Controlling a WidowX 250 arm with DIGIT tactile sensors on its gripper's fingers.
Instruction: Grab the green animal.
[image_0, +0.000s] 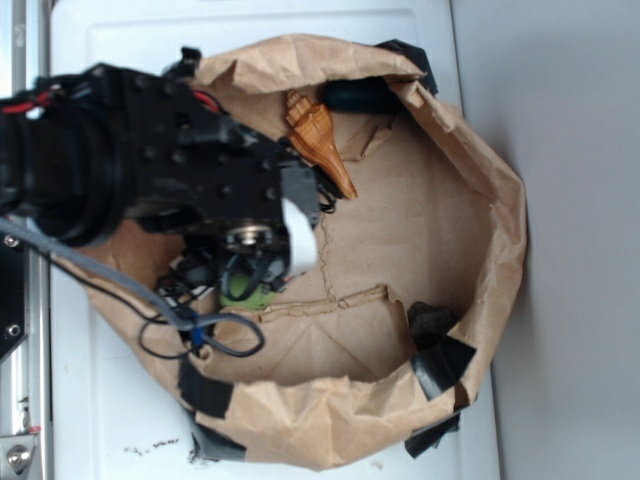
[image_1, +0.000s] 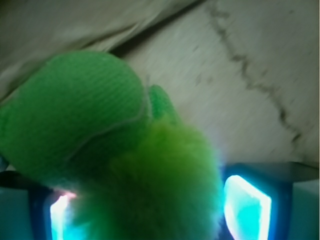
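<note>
The green animal (image_1: 95, 125) fills the wrist view, its smooth light-green head at upper left and its fuzzy yellow-green body lower down. My gripper (image_1: 152, 212) straddles the fuzzy body. The left fingertip (image_1: 57, 217) is against the fuzz, while the right fingertip (image_1: 247, 210) stands a sliver clear of it. The jaws are wide apart, so the gripper is open around the toy. In the exterior view only a bit of the green animal (image_0: 243, 293) peeks out beneath the black gripper (image_0: 250, 275), which hides the rest.
The toy lies on the floor of a crumpled brown paper bag (image_0: 480, 170) with raised walls. An orange-brown seashell (image_0: 318, 140) rests at the bag's far side. Black tape patches (image_0: 440, 365) sit on the rim. My cable (image_0: 205, 340) loops near the toy.
</note>
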